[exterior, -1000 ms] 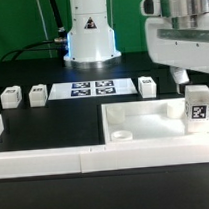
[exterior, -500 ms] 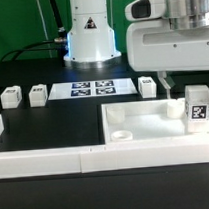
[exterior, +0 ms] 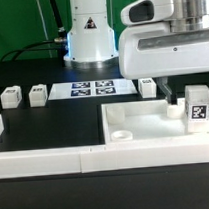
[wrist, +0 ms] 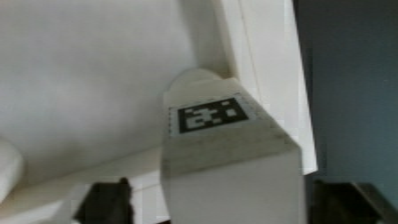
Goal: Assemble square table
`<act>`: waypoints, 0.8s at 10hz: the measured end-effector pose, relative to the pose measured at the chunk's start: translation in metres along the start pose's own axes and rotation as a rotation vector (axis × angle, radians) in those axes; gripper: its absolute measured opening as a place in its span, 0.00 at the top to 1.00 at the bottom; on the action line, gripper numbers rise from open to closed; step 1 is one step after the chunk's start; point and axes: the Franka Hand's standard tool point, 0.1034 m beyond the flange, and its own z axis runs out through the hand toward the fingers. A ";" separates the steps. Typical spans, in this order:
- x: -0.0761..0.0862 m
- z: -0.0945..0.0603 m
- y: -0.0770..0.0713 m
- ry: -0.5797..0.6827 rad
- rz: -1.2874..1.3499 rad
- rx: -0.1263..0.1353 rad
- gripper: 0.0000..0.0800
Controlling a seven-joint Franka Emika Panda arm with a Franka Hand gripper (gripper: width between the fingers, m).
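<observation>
A: Three legs (exterior: 10, 96) (exterior: 37, 95) (exterior: 146, 86) are left lying on the surface (exterior: 54, 124), off the slab (exterior: 144, 122). A fourth leg (exterior: 198, 107) is stood upright in the slab's corner at the exterior view's right.
B: Change?
A: The pincer has been turned nearly in place. The pincer (wrist: 222, 205) is released, fingers (wrist: 107, 200) spread either side of the fourth leg.
B: Meaning?
A: A grasp on it is judged imminent. Three legs remain to be fitted.

Behind: green backdrop (exterior: 16, 26); below: black tabletop (exterior: 54, 126); even light.
</observation>
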 end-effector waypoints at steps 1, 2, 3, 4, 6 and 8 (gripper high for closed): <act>0.000 0.000 0.000 -0.001 0.084 0.001 0.48; 0.000 0.000 0.001 -0.001 0.144 0.000 0.63; 0.000 0.000 0.002 -0.001 0.248 -0.001 0.63; 0.000 0.000 0.003 -0.002 0.363 -0.003 0.63; -0.001 0.001 0.004 -0.001 0.605 -0.010 0.63; -0.003 0.001 0.003 0.006 0.917 -0.023 0.63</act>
